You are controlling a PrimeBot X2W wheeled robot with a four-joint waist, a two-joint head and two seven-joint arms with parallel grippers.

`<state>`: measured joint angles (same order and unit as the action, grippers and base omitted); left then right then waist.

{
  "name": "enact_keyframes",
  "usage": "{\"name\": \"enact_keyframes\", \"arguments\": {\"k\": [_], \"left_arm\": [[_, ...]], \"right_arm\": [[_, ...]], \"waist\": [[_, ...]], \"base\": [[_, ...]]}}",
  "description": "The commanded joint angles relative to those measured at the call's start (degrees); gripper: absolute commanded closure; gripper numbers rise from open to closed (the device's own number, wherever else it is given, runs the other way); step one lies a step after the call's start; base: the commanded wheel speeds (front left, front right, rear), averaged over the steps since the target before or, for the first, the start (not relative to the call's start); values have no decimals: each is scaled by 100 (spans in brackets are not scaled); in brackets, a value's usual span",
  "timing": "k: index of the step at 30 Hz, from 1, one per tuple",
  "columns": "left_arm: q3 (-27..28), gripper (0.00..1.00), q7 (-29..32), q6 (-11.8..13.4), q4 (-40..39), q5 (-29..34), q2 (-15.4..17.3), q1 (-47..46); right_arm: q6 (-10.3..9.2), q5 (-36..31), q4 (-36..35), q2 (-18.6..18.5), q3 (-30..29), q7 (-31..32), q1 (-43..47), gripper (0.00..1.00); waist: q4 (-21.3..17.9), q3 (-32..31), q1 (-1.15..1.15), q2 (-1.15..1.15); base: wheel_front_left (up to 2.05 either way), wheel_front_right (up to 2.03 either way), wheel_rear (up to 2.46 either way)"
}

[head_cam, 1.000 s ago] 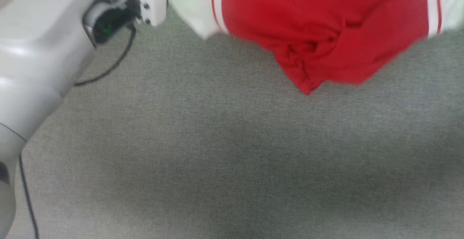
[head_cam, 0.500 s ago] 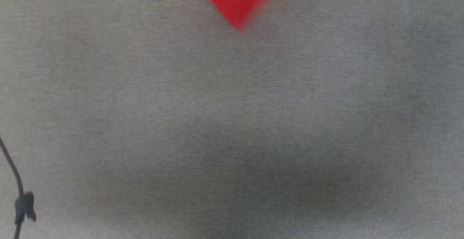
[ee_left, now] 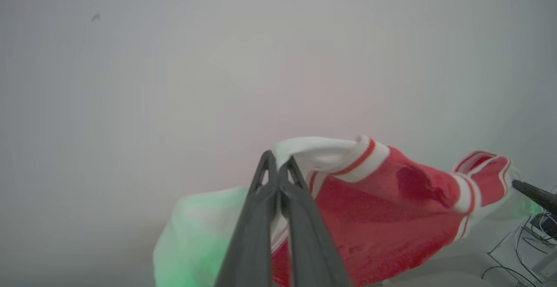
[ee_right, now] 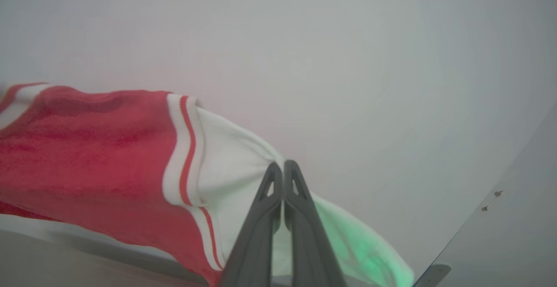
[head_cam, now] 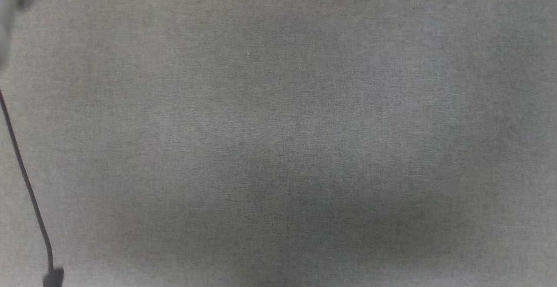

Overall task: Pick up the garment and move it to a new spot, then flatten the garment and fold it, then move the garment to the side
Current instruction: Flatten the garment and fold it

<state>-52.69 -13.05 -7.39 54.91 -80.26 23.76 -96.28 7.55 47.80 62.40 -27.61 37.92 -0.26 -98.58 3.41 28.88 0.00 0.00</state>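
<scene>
Left wrist view: the left gripper [ee_left: 278, 167] is pinching the white sleeve edge of the garment [ee_left: 383, 217], its two dark fingers pressed together on the cloth. The red body is hanging stretched from that grip toward the far sleeve, held aloft against a pale plain backdrop [ee_left: 174, 61]. Right wrist view: the right gripper [ee_right: 283, 169] is likewise clamping the opposite white sleeve, fingers together, with the striped trim and red panel spreading toward that view's left. A green tint is showing on both sleeves near the fingers. The head view is looking down on a grey woven surface [head_cam: 278, 130], with a thin black cable [head_cam: 26, 182] running along its left edge.
</scene>
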Motion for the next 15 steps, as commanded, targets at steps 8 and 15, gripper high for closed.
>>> {"name": "enact_keyframes", "arguments": {"k": [8, 15], "left_arm": [[-588, 100, 339, -8, -2069, -622, 799, 2450], [-976, 100, 152, -9, -3471, -889, 1514, 4186]], "right_arm": [[-11, 1083, -1915, -1201, 566, 668, 2304, 100], [-11, 1945, -3690, -2230, 683, 1108, 4371, 100]], "waist": [[159, -202, 0, 0], [142, -545, 0, 0]], "base": [[0, 0, 0], [0, 0, 0]]}}
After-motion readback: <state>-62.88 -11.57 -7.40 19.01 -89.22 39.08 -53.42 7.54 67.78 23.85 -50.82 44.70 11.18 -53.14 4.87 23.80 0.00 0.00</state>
